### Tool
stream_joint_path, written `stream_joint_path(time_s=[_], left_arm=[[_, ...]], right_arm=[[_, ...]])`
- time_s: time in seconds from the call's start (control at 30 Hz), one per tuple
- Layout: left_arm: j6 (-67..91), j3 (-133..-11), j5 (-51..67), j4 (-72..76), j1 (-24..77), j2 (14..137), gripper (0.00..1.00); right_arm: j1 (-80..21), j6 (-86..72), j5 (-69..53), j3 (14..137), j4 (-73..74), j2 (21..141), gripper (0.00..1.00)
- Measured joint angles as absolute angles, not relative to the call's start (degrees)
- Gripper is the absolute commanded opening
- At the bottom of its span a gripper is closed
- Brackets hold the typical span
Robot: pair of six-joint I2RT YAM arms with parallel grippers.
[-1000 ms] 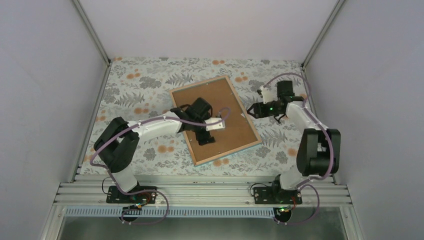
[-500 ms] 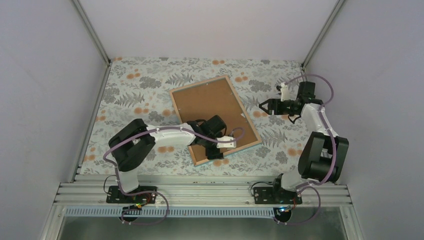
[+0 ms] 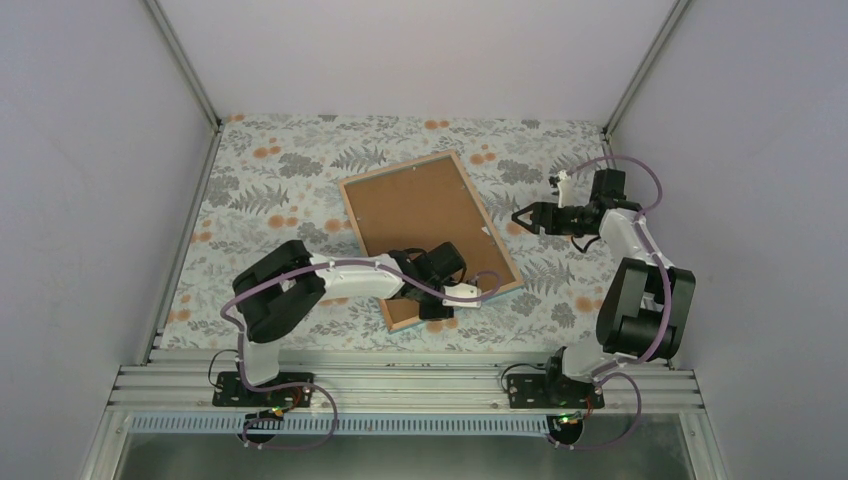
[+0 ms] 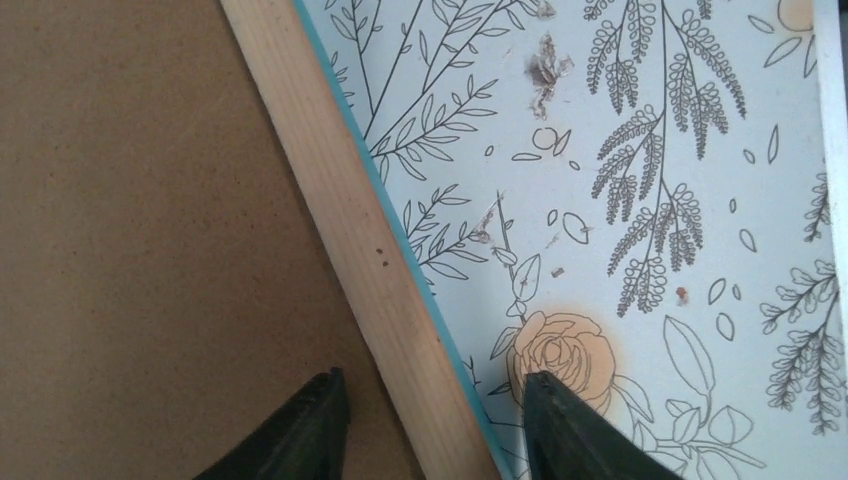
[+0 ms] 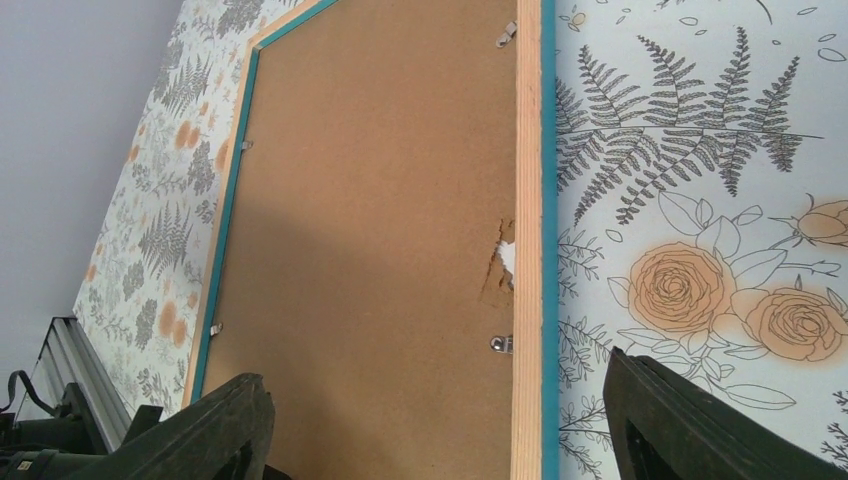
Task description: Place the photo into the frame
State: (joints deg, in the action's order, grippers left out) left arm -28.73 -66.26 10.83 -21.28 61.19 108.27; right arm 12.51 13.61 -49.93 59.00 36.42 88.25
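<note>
Left jaws straddle one wooden rail of the frame.

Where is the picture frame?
In the top view, the frame lies face down mid-table, its near edge between the jaws of the left gripper.

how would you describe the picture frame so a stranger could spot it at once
Near the middle of the floral tablecloth lies one large tilted rectangle: the frame, face down. Its pale wood rim with a teal edge encloses a plain brown backing board, the only unpatterned surface on the cloth.
</note>
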Motion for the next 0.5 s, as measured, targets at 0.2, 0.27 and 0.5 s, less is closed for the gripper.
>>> stream_joint_path(time_s=[0.2, 0.27, 0.5], left_arm=[[-31.27, -66.04, 9.96, -21.08, 60.99, 108.18, 0.3], [-32.32, -65.19, 10.33, -20.82, 60.69, 107.61, 0.29], [-37.52, -60.2, 10.83, -22.7, 56.29, 103.2, 0.3]], right_arm=[[12.51, 13.45, -50.57, 58.72, 36.38, 88.53, 0.8], [12.51, 13.43, -50.52, 58.54, 36.32, 88.68, 0.8], [12.51, 13.17, -50.43, 57.93, 35.83, 90.21, 0.81]])
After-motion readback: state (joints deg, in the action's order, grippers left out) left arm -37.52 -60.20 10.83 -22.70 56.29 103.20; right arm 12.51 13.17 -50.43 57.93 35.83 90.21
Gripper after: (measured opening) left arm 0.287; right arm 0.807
